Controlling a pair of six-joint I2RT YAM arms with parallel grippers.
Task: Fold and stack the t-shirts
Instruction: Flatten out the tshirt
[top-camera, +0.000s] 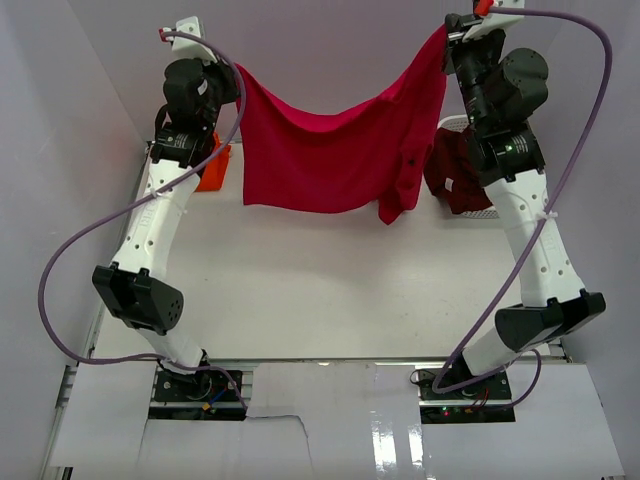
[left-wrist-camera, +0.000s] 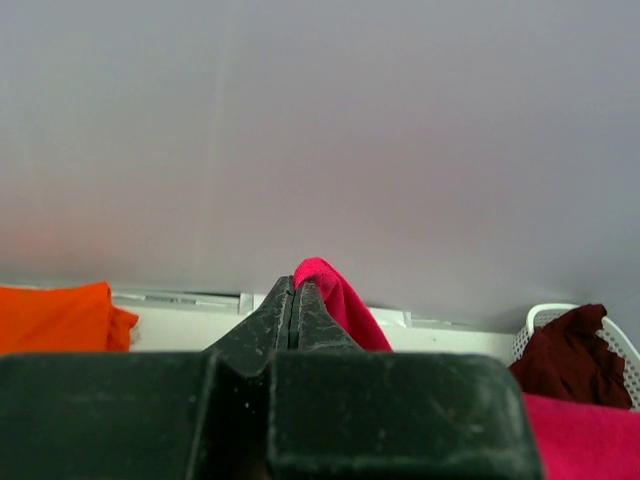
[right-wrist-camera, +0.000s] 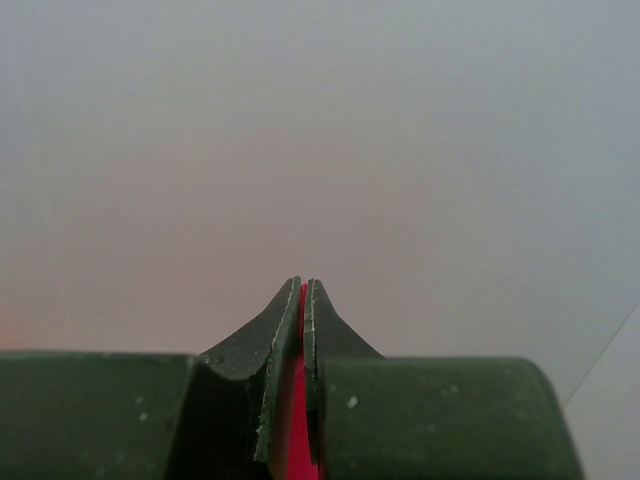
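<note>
The crimson red t-shirt (top-camera: 330, 150) hangs spread in the air over the far half of the table, held up by both arms. My left gripper (top-camera: 235, 72) is shut on its left top corner; a fold of red cloth (left-wrist-camera: 340, 300) sticks out beside the closed tips (left-wrist-camera: 292, 285). My right gripper (top-camera: 447, 35) is shut on the right top corner, and a thin red strip (right-wrist-camera: 297, 400) shows between its pressed jaws (right-wrist-camera: 302, 285). The orange t-shirt (top-camera: 212, 170) lies at the far left, partly behind the left arm. The dark maroon t-shirt (top-camera: 455, 170) sits in the basket.
A white lattice basket (top-camera: 485, 212) stands at the far right beside the right arm and shows at the right edge of the left wrist view (left-wrist-camera: 535, 320). Pale walls close in the table on the left, right and far sides.
</note>
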